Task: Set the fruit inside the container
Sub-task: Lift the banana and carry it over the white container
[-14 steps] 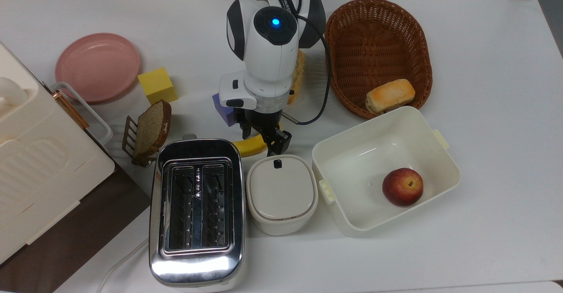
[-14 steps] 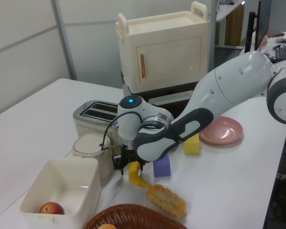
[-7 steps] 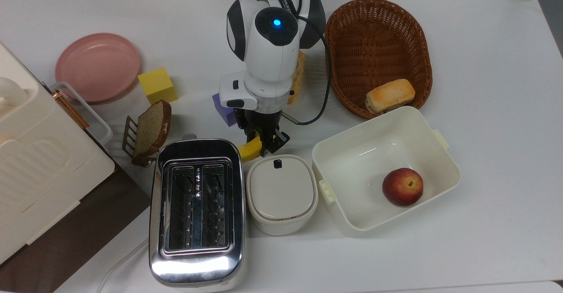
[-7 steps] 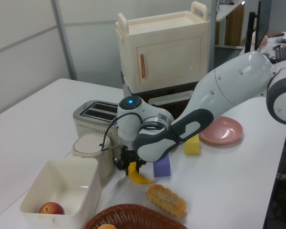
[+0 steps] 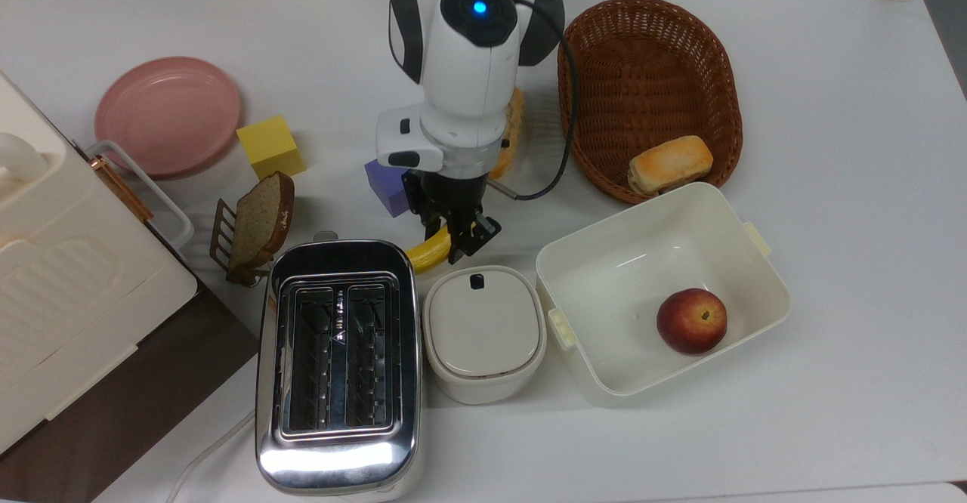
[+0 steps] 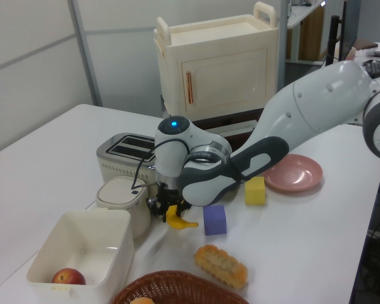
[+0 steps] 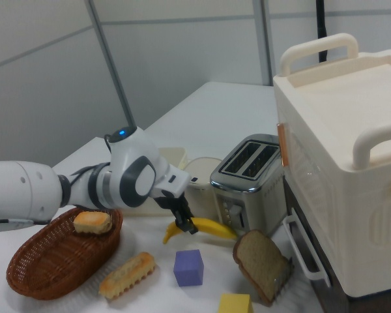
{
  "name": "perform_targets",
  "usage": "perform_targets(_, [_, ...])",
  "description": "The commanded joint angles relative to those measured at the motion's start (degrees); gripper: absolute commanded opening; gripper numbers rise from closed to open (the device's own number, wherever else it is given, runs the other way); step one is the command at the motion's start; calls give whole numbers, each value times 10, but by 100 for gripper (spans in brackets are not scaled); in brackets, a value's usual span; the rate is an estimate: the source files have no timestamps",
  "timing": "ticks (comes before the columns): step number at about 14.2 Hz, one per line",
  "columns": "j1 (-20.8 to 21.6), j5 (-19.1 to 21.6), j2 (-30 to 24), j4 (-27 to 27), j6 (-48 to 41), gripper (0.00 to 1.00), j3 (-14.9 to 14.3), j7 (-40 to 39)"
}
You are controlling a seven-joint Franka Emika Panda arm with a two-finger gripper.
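Banana (image 7: 205,228): long, curved, smooth yellow; clamped in jaws, lifted off table (image 5: 831,110).

In the top view, the toaster (image 5: 338,363) stands at the lower left of the table (image 5: 846,186), with the lidded pot (image 5: 483,333) just beside it on the top view's right, and then the container (image 5: 604,261), which holds an apple (image 5: 691,321). The basket (image 5: 604,57) is above the container, touching its upper corner, and a bread roll (image 5: 671,163) lies in it. The banana (image 5: 427,252) is above the gap between toaster and pot, held in the gripper (image 5: 458,235). A plate (image 5: 168,114) lies at the upper left, and a cabinet (image 5: 68,291) fills the left edge.
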Motion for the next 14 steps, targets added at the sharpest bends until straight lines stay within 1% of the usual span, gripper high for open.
perform_targets(1, [-2, -13, -60, -26, -44, 40, 42, 6])
perform_targets(4, [1, -13, -89, -23, -103, 40, 73, 2])
perform_targets(8, [2, -9, -130, -14, -115, 40, 100, 6])
perform_targets(10, [3, -6, -134, 12, -115, 40, 103, 10])
perform_targets(14, [4, -5, -129, 56, -107, 40, 104, 47])
